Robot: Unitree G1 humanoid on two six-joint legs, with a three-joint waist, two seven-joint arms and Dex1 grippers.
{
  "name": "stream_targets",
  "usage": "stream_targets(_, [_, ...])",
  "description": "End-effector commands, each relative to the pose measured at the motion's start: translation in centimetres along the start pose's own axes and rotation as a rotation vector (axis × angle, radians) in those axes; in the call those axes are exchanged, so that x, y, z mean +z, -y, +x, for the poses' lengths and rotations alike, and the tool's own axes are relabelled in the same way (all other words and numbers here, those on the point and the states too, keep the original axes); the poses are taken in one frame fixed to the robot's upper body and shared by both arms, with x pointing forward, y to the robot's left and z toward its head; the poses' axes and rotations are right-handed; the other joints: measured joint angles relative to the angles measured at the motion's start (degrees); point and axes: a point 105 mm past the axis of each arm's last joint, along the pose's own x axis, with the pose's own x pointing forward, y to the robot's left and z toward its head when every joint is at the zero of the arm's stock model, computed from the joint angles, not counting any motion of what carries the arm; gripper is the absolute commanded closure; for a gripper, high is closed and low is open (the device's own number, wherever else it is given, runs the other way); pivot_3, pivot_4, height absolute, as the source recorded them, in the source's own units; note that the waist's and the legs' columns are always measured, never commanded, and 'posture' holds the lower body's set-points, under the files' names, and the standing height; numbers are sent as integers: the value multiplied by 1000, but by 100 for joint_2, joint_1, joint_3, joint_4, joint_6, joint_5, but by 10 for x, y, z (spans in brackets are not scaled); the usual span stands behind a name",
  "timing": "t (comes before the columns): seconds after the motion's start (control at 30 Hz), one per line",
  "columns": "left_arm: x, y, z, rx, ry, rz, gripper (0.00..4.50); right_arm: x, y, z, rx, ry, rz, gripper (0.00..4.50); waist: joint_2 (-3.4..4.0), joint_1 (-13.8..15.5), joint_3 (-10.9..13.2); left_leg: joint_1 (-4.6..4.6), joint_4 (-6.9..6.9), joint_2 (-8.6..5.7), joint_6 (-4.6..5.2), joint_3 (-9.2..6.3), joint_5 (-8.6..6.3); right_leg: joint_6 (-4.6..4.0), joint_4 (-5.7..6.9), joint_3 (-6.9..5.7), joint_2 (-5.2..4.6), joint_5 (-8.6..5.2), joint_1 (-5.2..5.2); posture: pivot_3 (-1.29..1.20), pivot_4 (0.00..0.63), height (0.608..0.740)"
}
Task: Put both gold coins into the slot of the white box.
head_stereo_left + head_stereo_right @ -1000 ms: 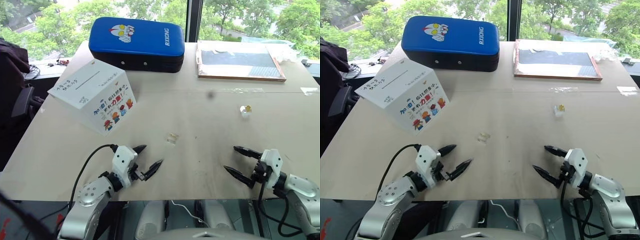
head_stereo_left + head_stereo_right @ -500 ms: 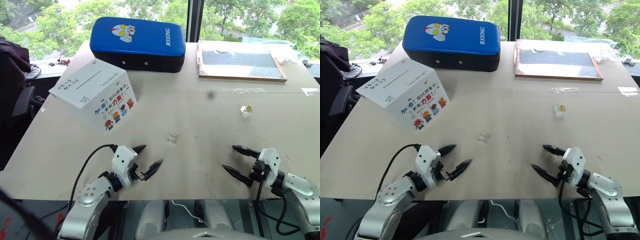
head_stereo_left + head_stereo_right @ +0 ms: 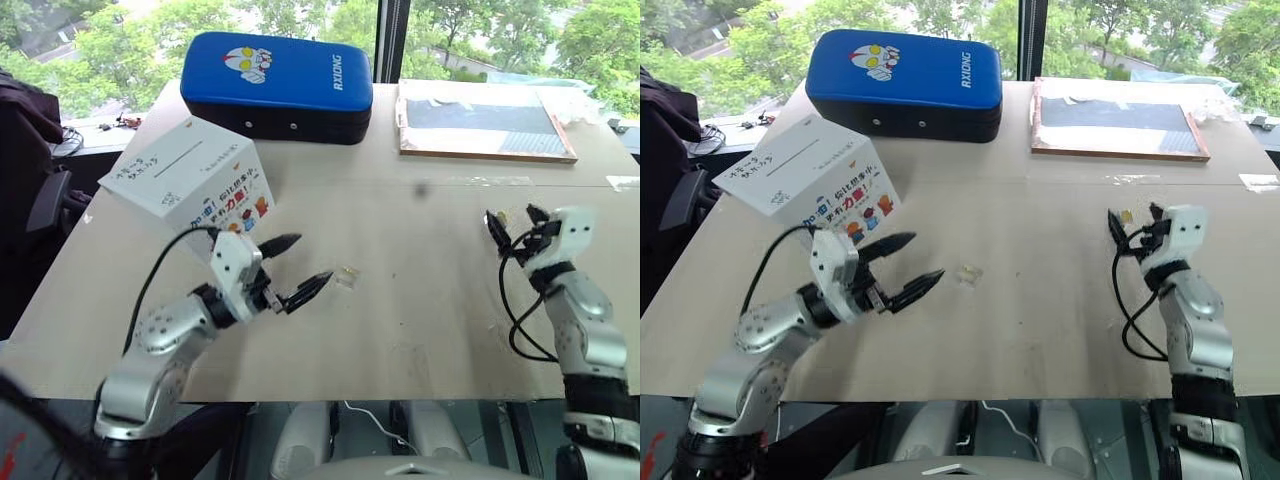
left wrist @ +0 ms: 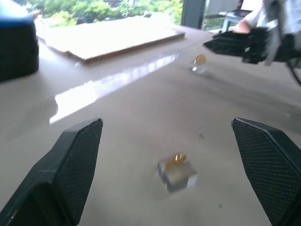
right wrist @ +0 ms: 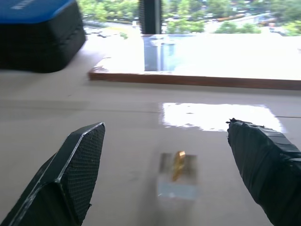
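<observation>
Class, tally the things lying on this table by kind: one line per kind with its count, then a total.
Gold coins: 2
Clear plastic blocks: 2
White box: 1
Blue padded case: 1
Flat wood-edged board: 1
Total: 7

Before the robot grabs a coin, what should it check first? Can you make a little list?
1. Left tool open: ok, fingers spread wide.
2. Right tool open: ok, fingers apart.
3. Near gold coin lined up for the left tool: ok, it sits on a small clear block between the fingers, ahead of them.
4. Far gold coin lined up for the right tool: ok, upright on its clear block, centred between the fingers.
5. Slot on the white box uncovered: ok.
6. Either coin already held: not ok, both tools are holding nothing.
</observation>
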Motion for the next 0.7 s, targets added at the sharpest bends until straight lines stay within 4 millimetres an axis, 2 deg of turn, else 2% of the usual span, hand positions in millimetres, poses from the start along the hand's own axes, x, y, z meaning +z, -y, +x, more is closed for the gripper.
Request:
stream_targets(0.03, [22,11,6,-104,23,43,0,0,11,9,-60,-15,-1,279,-1,-7,1,-1,-2,0,1,0,0,1,-1,-1,1,0,-1,0,150,740])
stream_targets(0.1, [23,14,7,-138,-5,65,0,-3,8,13,-46,-35,-5,745,3,-27,3,-1,-3,1,1,0,-1,1,-1,-2,6,0,-2,0,150,740])
stream_targets(0.13, [22,15,7,-151,-23,73,0,-5,4,13,-27,-45,-11,1235,3,-45,3,-1,-5,1,1,1,-1,1,-2,-2,7,0,-2,0,150,740])
stream_targets(0.3, [26,13,8,-153,-39,89,0,-13,-3,13,20,-78,-31,1235,4,-129,4,1,-8,1,2,2,-1,3,-1,0,7,0,-2,0,150,740])
stream_targets(0.57, [21,12,9,-144,-69,91,0,-14,-8,13,47,-81,-28,1235,4,-141,4,3,-7,2,2,3,-1,5,0,2,10,0,-2,0,150,740])
stream_targets(0.67, [20,13,8,-143,-77,96,0,-15,-9,13,57,-87,-29,1997,4,-140,4,3,-7,2,2,3,-1,4,0,2,11,0,-2,0,150,740])
stream_targets(0.7, [20,12,9,-141,-77,97,0,-16,-10,13,67,-96,-22,2490,4,-140,4,3,-7,2,2,3,-1,4,0,2,11,0,-2,0,150,740])
